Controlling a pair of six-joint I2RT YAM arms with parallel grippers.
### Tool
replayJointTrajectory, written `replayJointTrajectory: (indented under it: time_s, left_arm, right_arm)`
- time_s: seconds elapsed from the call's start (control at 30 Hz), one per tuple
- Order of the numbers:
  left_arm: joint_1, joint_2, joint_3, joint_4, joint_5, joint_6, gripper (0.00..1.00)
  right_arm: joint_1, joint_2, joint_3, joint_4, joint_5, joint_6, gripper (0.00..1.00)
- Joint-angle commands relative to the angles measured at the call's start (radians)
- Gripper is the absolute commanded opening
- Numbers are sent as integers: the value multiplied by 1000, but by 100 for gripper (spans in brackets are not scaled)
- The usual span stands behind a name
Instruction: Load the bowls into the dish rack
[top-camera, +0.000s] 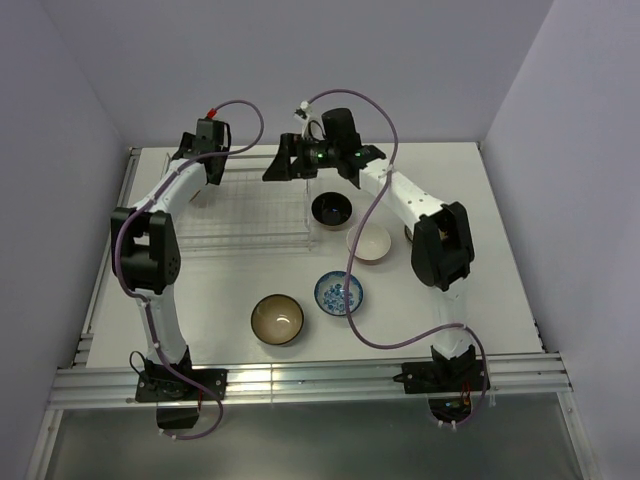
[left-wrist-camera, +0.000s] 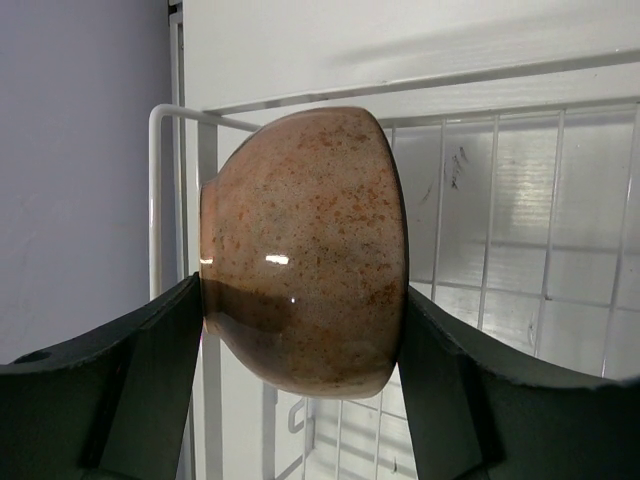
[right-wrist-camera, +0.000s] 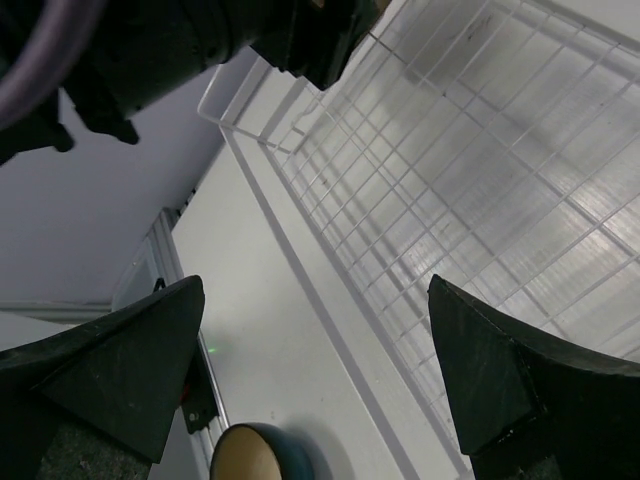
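My left gripper (left-wrist-camera: 300, 305) is shut on a speckled tan-brown bowl (left-wrist-camera: 300, 240), held on edge over the far left corner of the white wire dish rack (left-wrist-camera: 520, 230). In the top view the left gripper (top-camera: 198, 166) is at the rack's (top-camera: 245, 212) far left end. My right gripper (top-camera: 281, 168) is open and empty at the rack's far edge (right-wrist-camera: 315, 300). A bowl, tan inside and dark outside (right-wrist-camera: 265, 455), sits on the table in front of the rack. On the table right of the rack are a black-inside bowl (top-camera: 331, 209), a white-inside bowl (top-camera: 368, 243), a blue-and-white bowl (top-camera: 340, 293) and a tan-brown bowl (top-camera: 277, 320).
The rack holds no bowls that I can see. The right arm's elbow (top-camera: 441, 243) hangs over the table right of the white-inside bowl. Purple cables loop over both arms. Grey walls close in the table at the back and sides.
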Motion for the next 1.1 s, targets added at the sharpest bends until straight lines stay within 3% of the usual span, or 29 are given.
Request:
replayJointTrajectory:
  time_s: [0.0, 0.17, 0.47, 0.6, 0.77, 1.07]
  left_arm:
    - [1, 20, 21, 18, -23, 14, 0]
    - [0, 54, 21, 11, -25, 1, 0]
    - [-16, 82, -11, 31, -48, -11, 18]
    - [-23, 80, -26, 27, -35, -16, 40]
    - [-33, 86, -33, 8, -12, -22, 58]
    - [-54, 91, -48, -2, 3, -17, 74]
  right_arm:
    - [-27, -104, -39, 87, -35, 44, 100]
    - [-51, -152, -57, 97, -42, 55, 100]
    - [-103, -201, -74, 97, -65, 78, 100]
    - [-122, -218, -79, 77, -67, 64, 100]
    - [-136, -227, -77, 60, -73, 60, 100]
    - [-166, -236, -83, 51, -81, 53, 100]
